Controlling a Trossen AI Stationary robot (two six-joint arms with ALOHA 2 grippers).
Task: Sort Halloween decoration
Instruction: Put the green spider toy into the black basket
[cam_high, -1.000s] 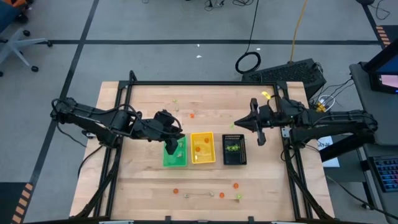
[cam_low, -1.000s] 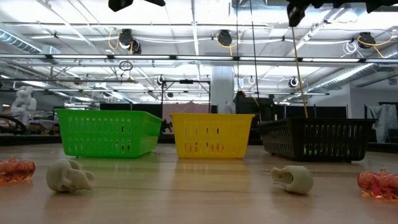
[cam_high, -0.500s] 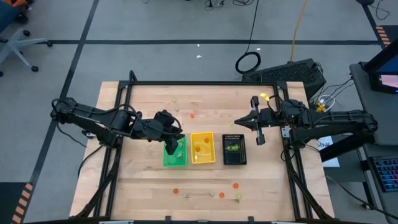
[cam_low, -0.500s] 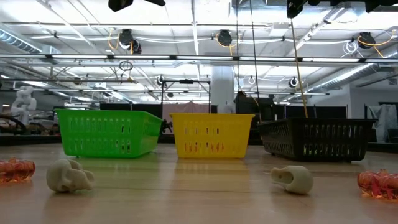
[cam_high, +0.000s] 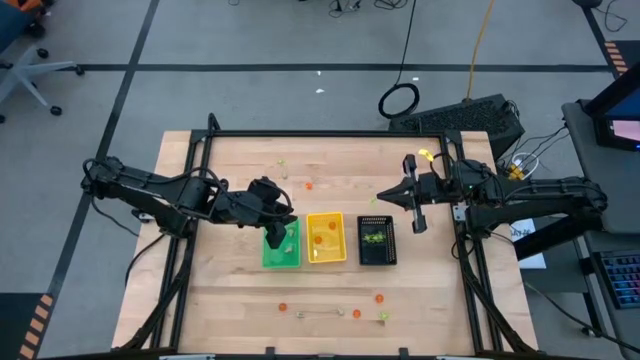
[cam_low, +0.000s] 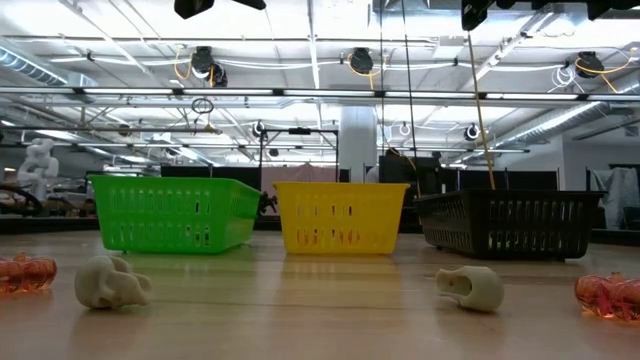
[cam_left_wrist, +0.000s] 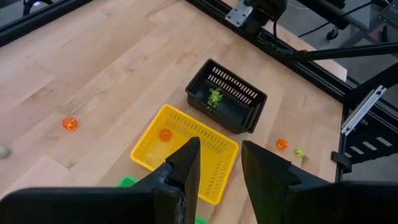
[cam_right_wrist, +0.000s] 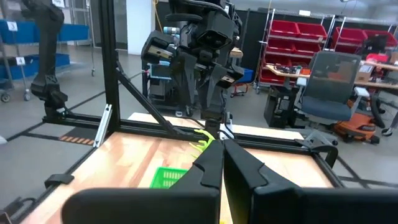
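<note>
halloween decoration pieces lie scattered over the pale wooden table (cam_high: 230, 290) and in three small slotted plastic trays set side by side at mid-table: a green tray (cam_high: 281, 245), a yellow tray (cam_high: 326, 238) and a black tray (cam_high: 377, 241). an orange trinket (cam_left_wrist: 165, 134) sits inside the yellow tray, and a yellow-green spider-like trinket (cam_left_wrist: 214, 96) sits inside the black tray.

loose on the table: an orange piece (cam_high: 308, 185) and a faint yellow-green piece (cam_high: 282, 162) beyond the trays; on the near side an orange piece (cam_high: 283, 307), a second orange piece (cam_high: 380, 297), a third orange piece (cam_high: 357, 313) and a yellow-green piece (cam_high: 384, 316). from table height, two pale whitish skull-shaped trinkets (cam_low: 111, 282) (cam_low: 470, 286) rest on the wood in front of the trays, well apart, with translucent orange trinkets (cam_low: 25, 272) (cam_low: 610, 295) at the far edges of that view.

left gripper (cam_high: 276, 237) hangs over the green tray, near its wall next to the yellow tray. its two dark fingers (cam_left_wrist: 184, 168) stand a little apart with a clear gap between them; whether anything is pinched in that gap, i cannot tell.

right gripper (cam_high: 417, 224) is raised just beyond the black tray's far edge. its fingers (cam_right_wrist: 208, 165) are pressed together, and a yellow-green trinket (cam_right_wrist: 204, 140) shows right at their tip; whether it is gripped there, i cannot tell.
</note>
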